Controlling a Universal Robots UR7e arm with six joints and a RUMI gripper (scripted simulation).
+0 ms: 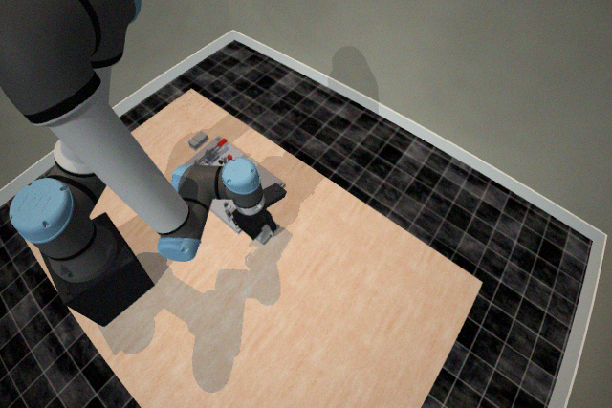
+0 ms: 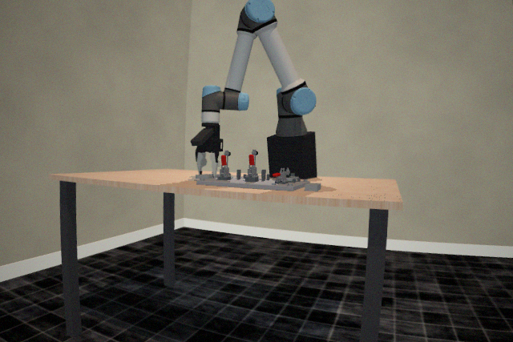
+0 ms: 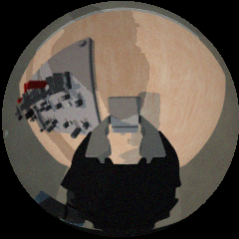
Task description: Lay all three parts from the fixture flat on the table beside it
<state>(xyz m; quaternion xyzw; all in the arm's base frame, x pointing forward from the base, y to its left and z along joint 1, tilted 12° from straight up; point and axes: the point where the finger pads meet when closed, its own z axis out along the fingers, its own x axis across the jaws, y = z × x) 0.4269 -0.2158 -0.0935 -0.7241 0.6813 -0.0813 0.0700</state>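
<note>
My gripper points down beside one end of the fixture. It is shut on a grey block-shaped part, which lies level between the fingertips, low at the table top; whether it touches the table I cannot tell. Another grey part lies flat on the table beside the fixture's other end. The fixture is a grey plate with several clamps and posts. I cannot make out a third part among the clamps; the arm hides much of the fixture in the top view.
Two clamps with red handles stand up from the plate. A third red handle lies low near the fixture's right end in the exterior view. The robot's black base block stands on the wooden table.
</note>
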